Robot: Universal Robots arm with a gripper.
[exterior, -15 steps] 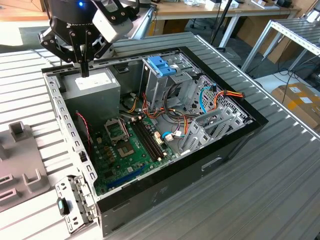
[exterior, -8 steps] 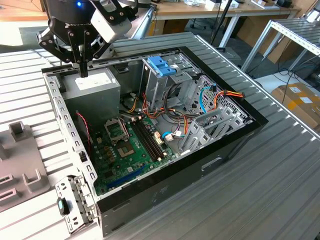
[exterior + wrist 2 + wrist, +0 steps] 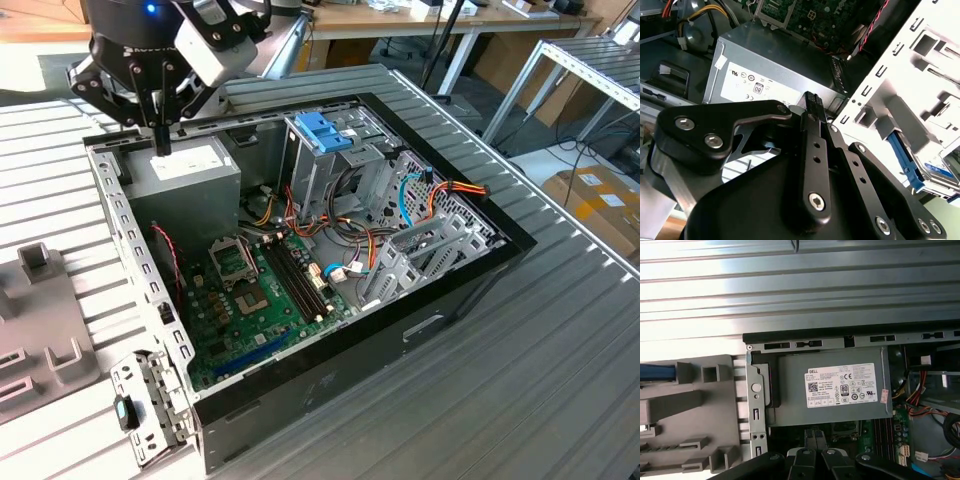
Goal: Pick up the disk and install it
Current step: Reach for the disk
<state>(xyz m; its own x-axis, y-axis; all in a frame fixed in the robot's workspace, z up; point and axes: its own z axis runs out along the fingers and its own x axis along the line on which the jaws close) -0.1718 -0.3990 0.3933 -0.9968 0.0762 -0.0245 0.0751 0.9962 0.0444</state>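
The disk (image 3: 936,169) shows in the second wrist view as a silver slab with a blue rail along its edge, lying in a pale grey holder (image 3: 920,75) outside the computer case. A blue strip (image 3: 657,371) on the grey holder in the first wrist view looks like that same rail. My gripper (image 3: 160,140) hangs over the back corner of the open case, just above the grey power-supply box (image 3: 185,172). Its black fingers (image 3: 812,102) are pressed together with nothing between them, and they point at the box's white sticker (image 3: 842,386).
The open computer case (image 3: 470,285) holds a green motherboard (image 3: 265,295), loose cables and a drive cage with a light-blue latch (image 3: 325,130). A grey moulded holder (image 3: 45,310) lies on the ribbed table at the exterior view's left. Benches and cardboard boxes stand behind.
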